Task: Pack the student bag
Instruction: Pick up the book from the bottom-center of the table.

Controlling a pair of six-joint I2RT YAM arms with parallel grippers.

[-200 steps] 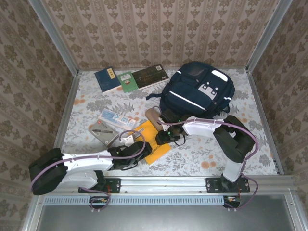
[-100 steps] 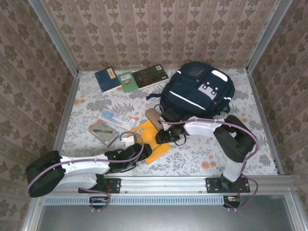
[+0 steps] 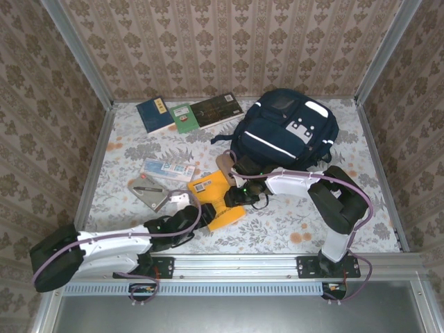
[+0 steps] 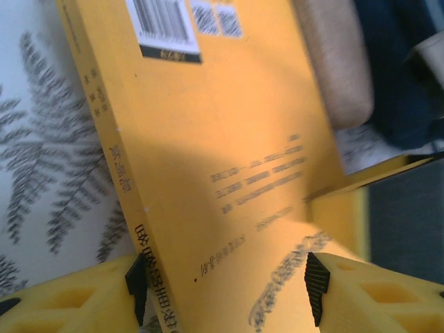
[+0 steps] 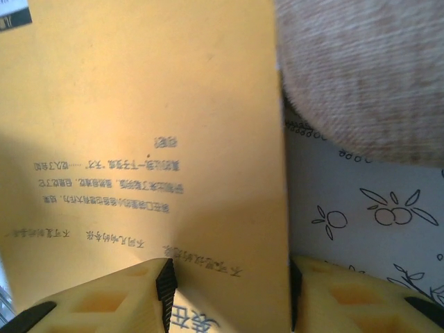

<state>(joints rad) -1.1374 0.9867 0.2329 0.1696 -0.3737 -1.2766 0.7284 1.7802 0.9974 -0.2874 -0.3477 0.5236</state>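
Observation:
The student bag (image 3: 284,132), a navy backpack with white stripes, lies at the back right of the table. In front of it a yellow book (image 3: 214,201) lies back cover up, its barcode at the far left end. My left gripper (image 3: 200,209) reaches it from the near left. Its jaws stand open (image 4: 225,284), one pad by the spine and the other over the cover (image 4: 229,139). My right gripper (image 3: 231,198) comes in from the right, also open (image 5: 229,284). It straddles the book's right edge (image 5: 173,139), one fingertip on the cover and one on the cloth.
A tan pouch (image 3: 223,164) lies between the book and the bag, also seen in the wrist views (image 4: 333,62) (image 5: 361,69). A pale blue box (image 3: 166,168) and a grey case (image 3: 149,193) lie to the left. Three books (image 3: 183,114) lie at the back.
The left arm has drawn back a little to the left, its gripper has risen and its jaws have narrowed. The yellow book has turned and slid up-left, so its barcode now shows. The right gripper has stayed in place.

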